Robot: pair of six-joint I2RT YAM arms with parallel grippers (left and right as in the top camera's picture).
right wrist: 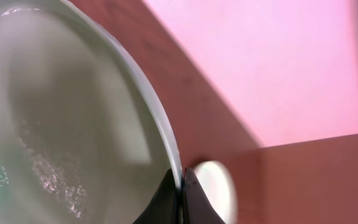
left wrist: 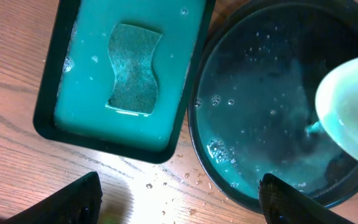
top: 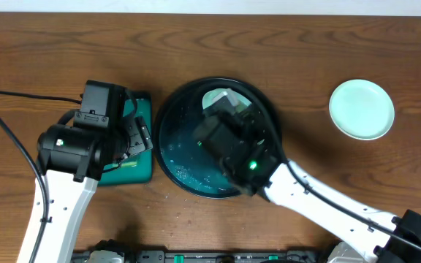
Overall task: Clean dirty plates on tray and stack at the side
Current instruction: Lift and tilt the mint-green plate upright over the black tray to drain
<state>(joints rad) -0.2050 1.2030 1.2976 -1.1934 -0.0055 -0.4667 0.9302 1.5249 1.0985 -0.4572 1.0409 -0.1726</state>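
Observation:
The black tray (top: 168, 150) sits at the table's centre and holds teal soapy water; it also shows in the left wrist view (left wrist: 253, 112). My right gripper (right wrist: 180, 186) is shut on the rim of a pale plate (right wrist: 61, 124), held tilted above the tray's far side (top: 220, 96). That plate shows at the right edge of the left wrist view (left wrist: 353, 106). A teal smear lies at its lower edge. A mint green plate (top: 362, 109) lies on the table at the far right. My left gripper (left wrist: 182, 205) is open and empty, over the green tray. A third plate is not visible.
A green rectangular sponge tray (top: 143, 169) stands left of the black tray, filled with teal liquid, with a sponge (left wrist: 133, 68) lying in it. Water drops (left wrist: 191, 177) lie on the wood between the trays. A black cable (top: 20, 95) runs across the left of the table.

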